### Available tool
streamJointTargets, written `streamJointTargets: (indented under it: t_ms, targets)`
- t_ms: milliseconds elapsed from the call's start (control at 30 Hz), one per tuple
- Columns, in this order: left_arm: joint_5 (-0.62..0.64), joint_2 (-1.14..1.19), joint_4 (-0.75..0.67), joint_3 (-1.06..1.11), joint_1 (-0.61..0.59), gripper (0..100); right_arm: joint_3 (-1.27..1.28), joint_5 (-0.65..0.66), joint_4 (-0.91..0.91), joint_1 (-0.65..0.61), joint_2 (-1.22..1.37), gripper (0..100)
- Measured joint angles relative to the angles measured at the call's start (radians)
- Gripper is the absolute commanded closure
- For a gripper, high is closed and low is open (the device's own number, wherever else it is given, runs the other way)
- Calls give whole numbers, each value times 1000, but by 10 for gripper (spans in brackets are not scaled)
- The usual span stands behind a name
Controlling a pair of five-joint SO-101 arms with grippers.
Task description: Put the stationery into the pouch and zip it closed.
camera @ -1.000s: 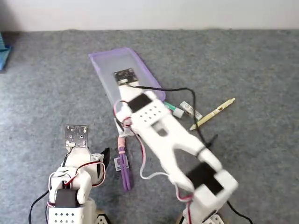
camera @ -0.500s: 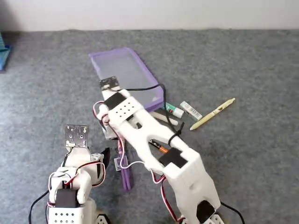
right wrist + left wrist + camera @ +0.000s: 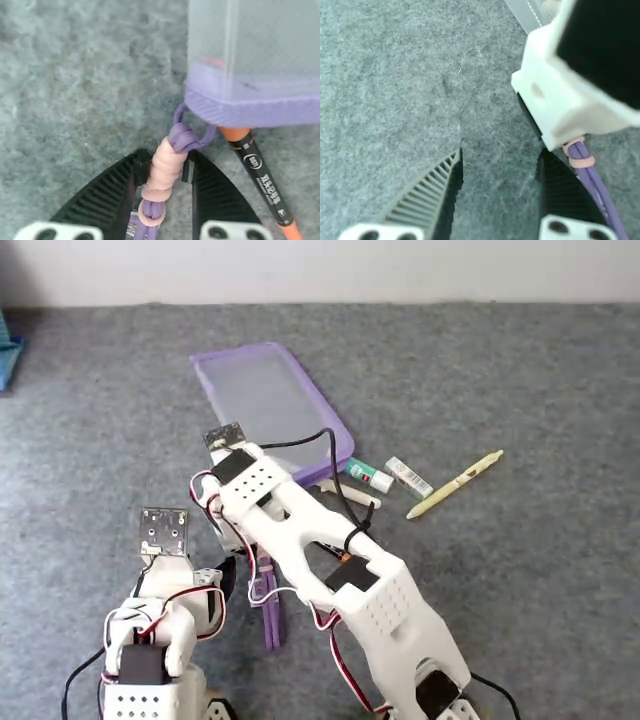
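- While the yellow pen (image 3: 455,483) and two small capped items (image 3: 390,476) lie loose on the grey carpet (image 3: 520,380) just beside the pouch (image 3: 265,400), the zip pull (image 3: 160,175) is about to be clasped by the right gripper (image 3: 165,157). Its jaws are about to press against the pink sleeve from both sides.
- The pull is tied by a purple loop (image 3: 182,137) to the pouch's near corner, and its purple cord (image 3: 270,615) trails away across the carpet towards the arms.
- An orange pen (image 3: 260,175) is seen at that same corner. Whether its tip is inside the pouch or tucked beneath it cannot be told.
- The left gripper (image 3: 500,160) is held low over bare carpet beside the cord, jaws spread and nothing between them.
- Since most of the stationery is outside, the step in hand is judged to be working the zip so that the mouth can be used.
- The pull should be drawn straight along the zip line and kept low, so that the slider is not cocked or jammed.
- The light pouch is likely to be dragged along rather than unzipped, so its far end would best be pinned by the free gripper.
- The grip should be kept on the sleeve itself, because the thin cord could slip out.
- The orange pen should be watched, as it could be caught by the slider.
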Motion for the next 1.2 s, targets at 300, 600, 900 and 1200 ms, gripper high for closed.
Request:
streamJointTargets:
  t_ms: [300, 600, 900, 1200]
  targets:
    - [0, 0, 0, 0, 0, 770, -2, 0, 21, 37, 8, 988]
    - [0, 0, 0, 0, 0, 770, -12, -2, 216, 95, -66, 990]
    - [0, 0, 0, 0, 0, 770, -12, 20, 292, 141, -324, 990]
    - [0, 0, 0, 0, 0, 770, -12, 114, 292, 141, -529, 990]
